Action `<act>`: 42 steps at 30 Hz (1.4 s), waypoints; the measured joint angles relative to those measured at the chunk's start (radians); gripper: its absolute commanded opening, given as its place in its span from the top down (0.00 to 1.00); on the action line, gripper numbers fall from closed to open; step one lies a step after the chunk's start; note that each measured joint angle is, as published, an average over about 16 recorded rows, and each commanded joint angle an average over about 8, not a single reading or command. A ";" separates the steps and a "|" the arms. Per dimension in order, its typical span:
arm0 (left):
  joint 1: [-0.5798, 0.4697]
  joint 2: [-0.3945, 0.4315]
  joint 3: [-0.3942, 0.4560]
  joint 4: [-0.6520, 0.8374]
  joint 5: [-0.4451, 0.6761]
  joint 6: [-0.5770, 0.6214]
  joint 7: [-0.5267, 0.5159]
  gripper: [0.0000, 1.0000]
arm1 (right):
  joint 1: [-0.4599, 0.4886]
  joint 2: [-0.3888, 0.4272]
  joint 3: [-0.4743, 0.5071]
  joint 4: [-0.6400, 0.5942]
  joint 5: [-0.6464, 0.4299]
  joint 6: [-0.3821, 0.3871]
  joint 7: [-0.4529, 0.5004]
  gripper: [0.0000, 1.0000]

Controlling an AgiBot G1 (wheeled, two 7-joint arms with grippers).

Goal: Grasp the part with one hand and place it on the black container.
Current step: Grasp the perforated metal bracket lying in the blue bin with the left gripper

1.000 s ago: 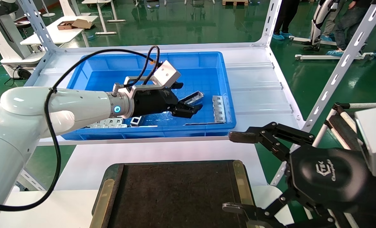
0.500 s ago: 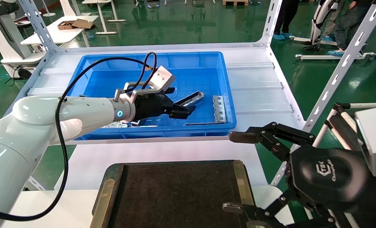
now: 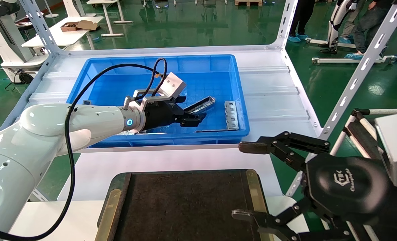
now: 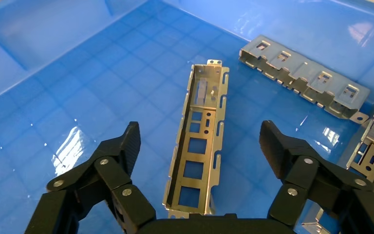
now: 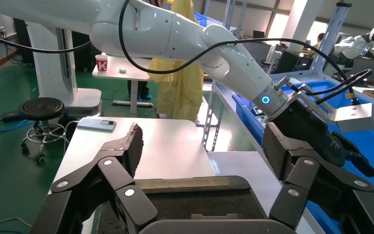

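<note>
The part (image 3: 202, 103) is a slim silver-grey trough lying on the floor of the blue bin (image 3: 218, 63). In the left wrist view the part (image 4: 197, 141) shows raised rims and cutouts, and it lies lengthwise between the jaws. My left gripper (image 3: 190, 110) is open and empty, low inside the bin, with its fingers (image 4: 125, 146) either side of the part's near end and apart from it. The black container (image 3: 185, 201) lies in front of the bin, with brass strips along its sides. My right gripper (image 3: 245, 180) is open and empty over the container's right edge (image 5: 199, 200).
A strip with stamped tabs (image 3: 231, 115) lies to the right of the part in the bin; it also shows in the left wrist view (image 4: 304, 80). More metal parts (image 4: 372, 139) lie near the bin's front wall. White shelf posts (image 3: 352, 80) stand on the right.
My left gripper has drawn back a little and sunk lower in the bin, staying open near the part. My right gripper has stayed where it was.
</note>
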 measured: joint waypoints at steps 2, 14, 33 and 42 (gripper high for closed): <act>0.001 0.000 0.013 -0.002 -0.009 -0.005 -0.007 1.00 | 0.000 0.000 0.000 0.000 0.000 0.000 0.000 1.00; 0.000 -0.002 0.081 -0.006 -0.063 -0.023 -0.026 1.00 | 0.000 0.000 0.000 0.000 0.000 0.000 0.000 1.00; -0.015 -0.006 0.144 -0.001 -0.154 -0.029 -0.019 1.00 | 0.000 0.000 0.000 0.000 0.000 0.000 0.000 1.00; -0.053 -0.021 0.128 -0.001 -0.226 0.026 0.027 1.00 | 0.000 0.000 0.000 0.000 0.000 0.000 0.000 1.00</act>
